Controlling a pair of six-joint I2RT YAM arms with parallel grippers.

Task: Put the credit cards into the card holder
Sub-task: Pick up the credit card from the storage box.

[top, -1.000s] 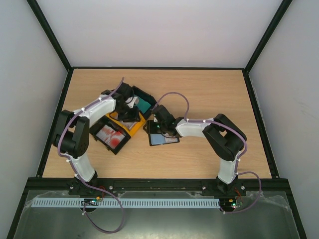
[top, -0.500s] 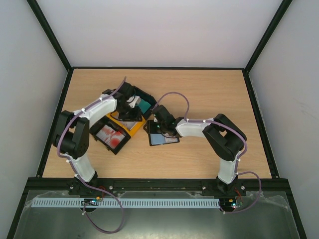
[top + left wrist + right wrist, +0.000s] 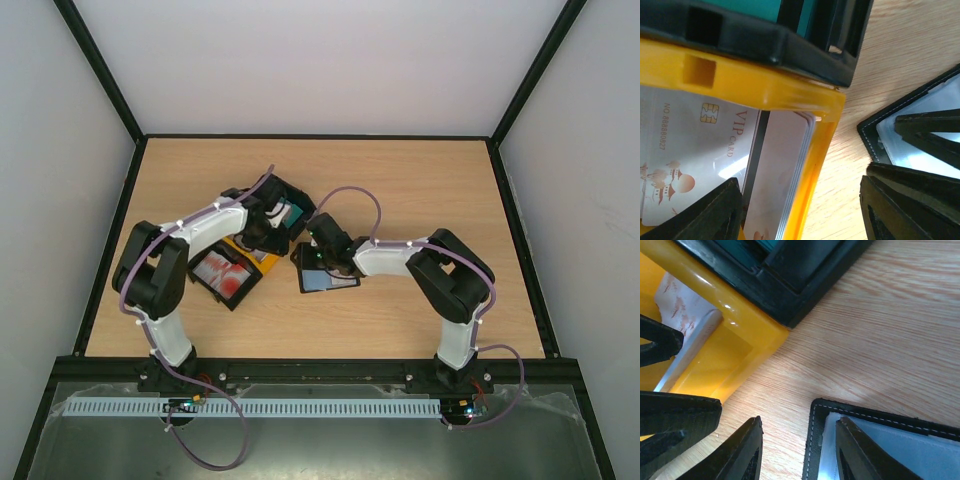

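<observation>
The black card holder (image 3: 330, 279) lies open on the table, a pale blue pocket showing; it also shows in the right wrist view (image 3: 880, 415) and at the right of the left wrist view (image 3: 875, 131). My right gripper (image 3: 800, 422) (image 3: 312, 258) is open and empty, its jaws straddling the holder's left edge. My left gripper (image 3: 800, 190) (image 3: 272, 226) is open and empty, low over the yellow tray's corner, with the stack of pale white-pink credit cards (image 3: 785, 165) between its jaws. Teal cards (image 3: 290, 213) sit in a black tray. Red-and-white cards (image 3: 222, 272) sit in another black tray.
The yellow tray (image 3: 765, 90) (image 3: 715, 345) sits against the black tray (image 3: 790, 45) (image 3: 790, 285) holding the teal cards. The two grippers are close together, a strip of bare wood (image 3: 865, 340) between the trays and the holder. A black frame edges the table (image 3: 520, 240).
My left gripper has turned a little and opened wider, almost in place. The right arm and the holder have not moved.
</observation>
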